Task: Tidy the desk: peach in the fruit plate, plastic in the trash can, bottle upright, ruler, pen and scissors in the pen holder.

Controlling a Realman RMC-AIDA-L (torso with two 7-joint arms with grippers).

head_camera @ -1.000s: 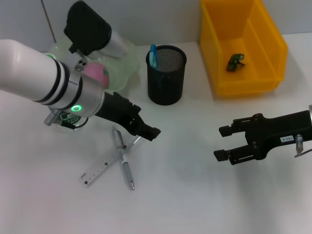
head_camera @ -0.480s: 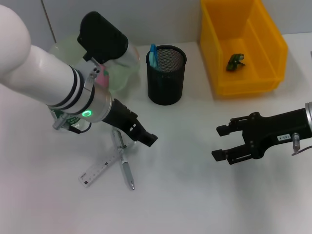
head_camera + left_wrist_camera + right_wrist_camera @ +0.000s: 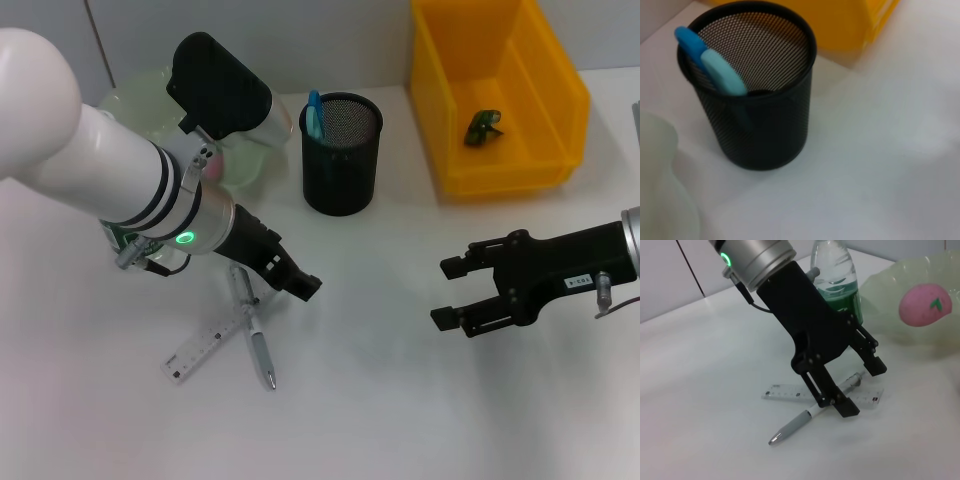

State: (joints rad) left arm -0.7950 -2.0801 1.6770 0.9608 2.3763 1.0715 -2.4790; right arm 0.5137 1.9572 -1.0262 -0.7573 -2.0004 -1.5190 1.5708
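Left gripper [image 3: 300, 281] is hovering spread over the pen [image 3: 252, 327] crossing the ruler [image 3: 206, 345]; I'd straddle the barrel squarely before pinching.

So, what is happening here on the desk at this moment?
The left gripper is open and low over the pen and ruler, which lie crossed on the table. The right gripper is open too, apart from everything. The peach is in the fruit plate, the bottle stands upright, blue handles show in the pen holder, and a green scrap lies in the yellow bin.
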